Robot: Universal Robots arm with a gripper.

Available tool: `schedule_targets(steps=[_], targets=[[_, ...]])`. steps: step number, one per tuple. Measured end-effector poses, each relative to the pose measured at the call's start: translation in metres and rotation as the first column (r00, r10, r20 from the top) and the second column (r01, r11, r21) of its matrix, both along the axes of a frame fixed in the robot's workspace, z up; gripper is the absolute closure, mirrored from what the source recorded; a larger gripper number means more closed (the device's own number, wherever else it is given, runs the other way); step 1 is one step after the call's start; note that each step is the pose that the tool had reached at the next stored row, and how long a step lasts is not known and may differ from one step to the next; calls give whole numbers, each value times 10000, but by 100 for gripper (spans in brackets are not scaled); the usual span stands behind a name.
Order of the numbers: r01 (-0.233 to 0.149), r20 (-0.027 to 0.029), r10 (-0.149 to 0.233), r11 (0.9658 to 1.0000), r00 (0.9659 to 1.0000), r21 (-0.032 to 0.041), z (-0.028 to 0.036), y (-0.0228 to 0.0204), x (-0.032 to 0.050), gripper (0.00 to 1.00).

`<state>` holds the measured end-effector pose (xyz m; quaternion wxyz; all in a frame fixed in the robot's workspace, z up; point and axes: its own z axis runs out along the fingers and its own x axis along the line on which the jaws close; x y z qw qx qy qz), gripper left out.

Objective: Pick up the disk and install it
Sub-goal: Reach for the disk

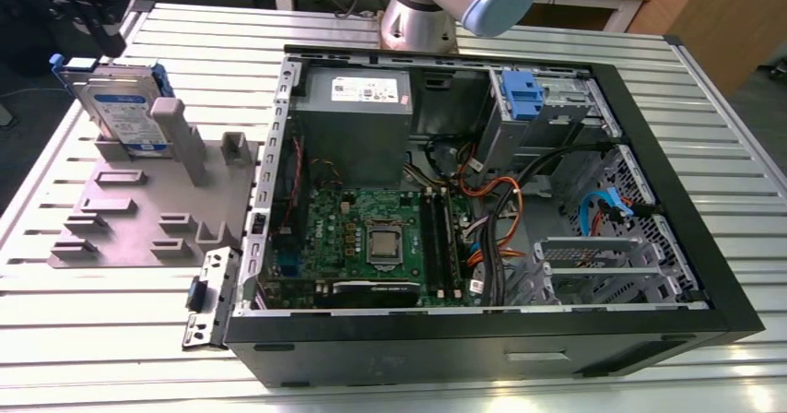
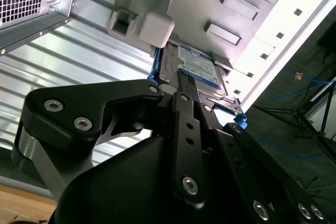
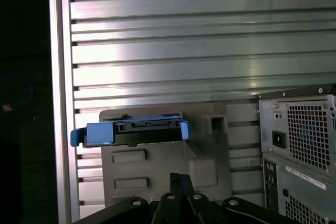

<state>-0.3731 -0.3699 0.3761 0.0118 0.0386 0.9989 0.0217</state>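
Closest to your wrist cameras is the gripper (image 3: 179,178). Its black fingers (image 3: 173,184) are drawn close together with nothing between them. Just beyond the tips you have the disk (image 3: 131,131), seen edge-on in the first wrist view with its blue carrier frame round it. The second wrist view shows its white-and-blue label face. The disk stands upright on its edge in a slot of the grey holder (image 1: 135,201). In the exterior view the dark gripper hangs just above the disk's top edge, and you cannot tell from any view whether they touch. The holder lies flat on the ribbed aluminium table (image 1: 74,339), at the exterior view's left, and its other raised slots are unfilled. Beside it, towards the exterior view's right, the open computer case (image 1: 492,348) lies on its side. Inside it you can see the green motherboard (image 1: 369,229), the grey power supply box (image 1: 357,109) and a small blue latch (image 1: 522,95). Behind the case stands the arm (image 1: 425,21).
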Motion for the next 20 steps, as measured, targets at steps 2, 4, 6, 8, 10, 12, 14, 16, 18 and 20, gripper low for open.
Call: schedule_targets(steps=[2, 4, 6, 8, 10, 12, 14, 16, 18, 20], targets=[[0, 0, 0, 10000, 10000, 0, 0, 0, -9, 89], [1, -1, -1, 10000, 10000, 0, 0, 0, -13, 89], [1, 0, -1, 10000, 10000, 0, 0, 0, -19, 89], [0, -1, 0, 10000, 10000, -1, 0, 0, -25, 89], [1, -1, -1, 10000, 10000, 1, 0, 0, -34, 89], [1, 0, -1, 10000, 10000, 0, 0, 0, -46, 89], [1, 0, -1, 10000, 10000, 0, -1, 0, -60, 89], [1, -1, -1, 10000, 10000, -1, -1, 0, -73, 89], [0, 0, 0, 10000, 10000, 0, -1, 0, -83, 89], [0, 0, 0, 10000, 10000, 0, -2, 1, -89, 89]])
